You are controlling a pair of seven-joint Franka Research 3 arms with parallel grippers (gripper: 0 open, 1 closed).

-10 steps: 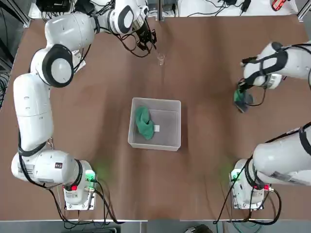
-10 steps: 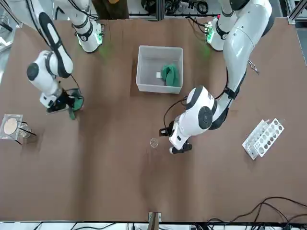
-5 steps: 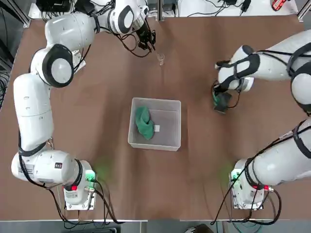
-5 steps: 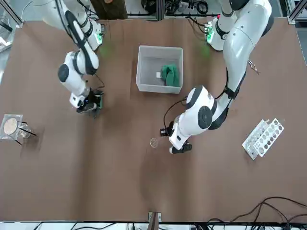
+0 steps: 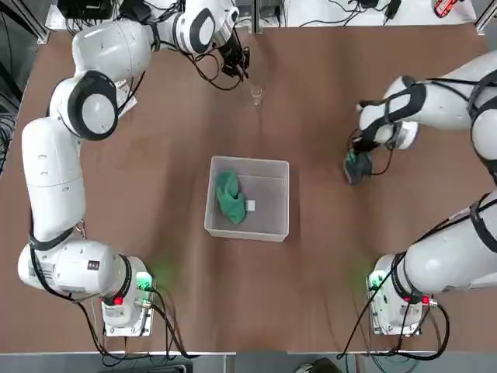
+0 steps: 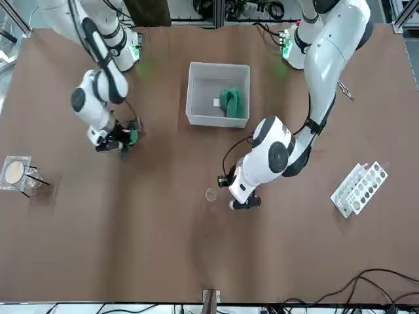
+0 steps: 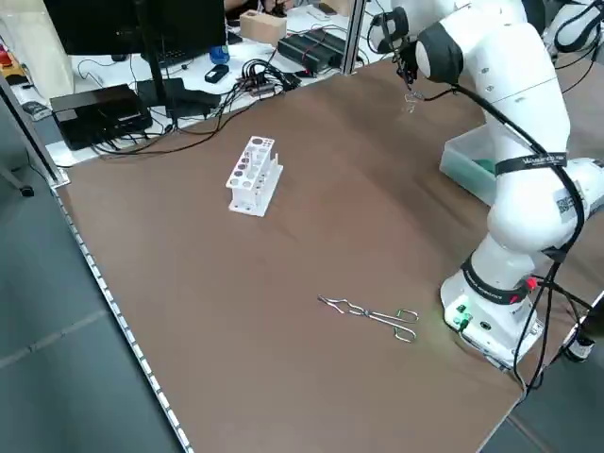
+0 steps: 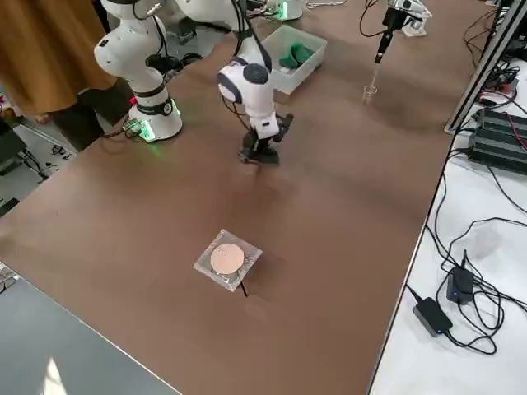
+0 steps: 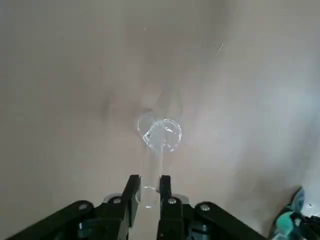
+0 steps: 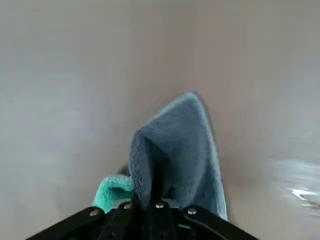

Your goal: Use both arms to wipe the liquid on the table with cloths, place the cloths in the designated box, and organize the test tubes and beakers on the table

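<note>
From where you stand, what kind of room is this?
Probably a robotics lab staging chemistry chores. Two white robot arms are bolted to a brown table; on it sit a white test-tube rack, metal tongs and a tiny glass beaker. Cables and electronics crowd the table's edges.

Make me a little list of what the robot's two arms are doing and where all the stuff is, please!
left end effector: shut on a clear test tube, above the little beaker
right end effector: shut on a grey-blue cloth, pressed to the table
green cloth: inside the box
box: mid-table, between the two arms
white rack: on the robot's left, far side
metal tongs: on the table by the left arm's base
</note>
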